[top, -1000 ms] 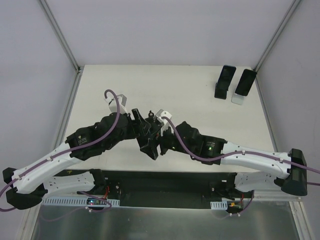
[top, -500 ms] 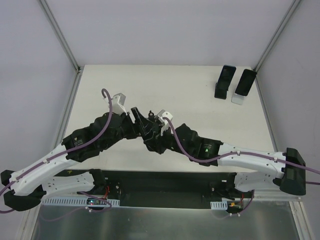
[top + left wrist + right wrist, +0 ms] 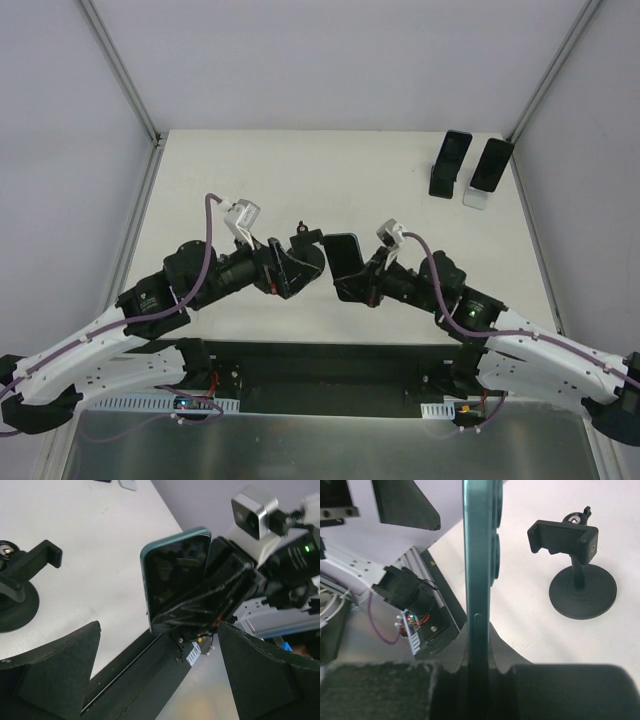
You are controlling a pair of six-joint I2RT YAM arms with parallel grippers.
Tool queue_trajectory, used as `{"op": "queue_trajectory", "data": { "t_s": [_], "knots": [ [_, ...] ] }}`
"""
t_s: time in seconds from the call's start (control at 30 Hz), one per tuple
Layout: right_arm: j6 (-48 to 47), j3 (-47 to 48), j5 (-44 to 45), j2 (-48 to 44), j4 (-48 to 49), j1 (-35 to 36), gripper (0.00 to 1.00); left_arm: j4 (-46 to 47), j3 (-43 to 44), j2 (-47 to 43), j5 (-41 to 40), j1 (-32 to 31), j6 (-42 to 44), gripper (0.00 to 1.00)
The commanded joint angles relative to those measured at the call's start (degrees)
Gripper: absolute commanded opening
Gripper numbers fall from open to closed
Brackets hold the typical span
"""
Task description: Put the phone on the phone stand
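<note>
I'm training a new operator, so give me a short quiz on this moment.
1. Is the phone on the phone stand yet?
2. True or false: the left tool is open.
3. What holds the phone? A) left tool B) right tool C) phone stand

Key: 1 no, it is held in the air; 2 true; 3 B.
</note>
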Motion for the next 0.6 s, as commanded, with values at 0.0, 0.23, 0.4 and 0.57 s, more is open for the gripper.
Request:
{"op": "queue_trajectory", "data": {
  "t_s": [0.0, 0.23, 0.4, 0.57],
  "knots": [
    [1.99, -1.36, -14.71, -8.25, 3.03, -4.40, 0.01, 12.17, -5.18, -4.90, 8.15, 0.07, 8.37, 0.99],
    [0.24, -0.66, -31.15, -13.10, 0.31, -6.69, 0.01, 20.52, -5.81, -1.93, 19.31, 0.69, 11.45, 0.99],
    [1.81, -0.48, -33.28, -12.22, 1.88, -6.69, 0.01, 33.17, -6.07, 3.96, 34.92, 0.95, 9.26, 0.94],
    [2.96, -0.83, -34.86, -11.43, 5.22, -6.78, 0.01, 36.53, -4.06, 8.79, 38.29, 0.95, 7.06, 0.63]
  ]
}}
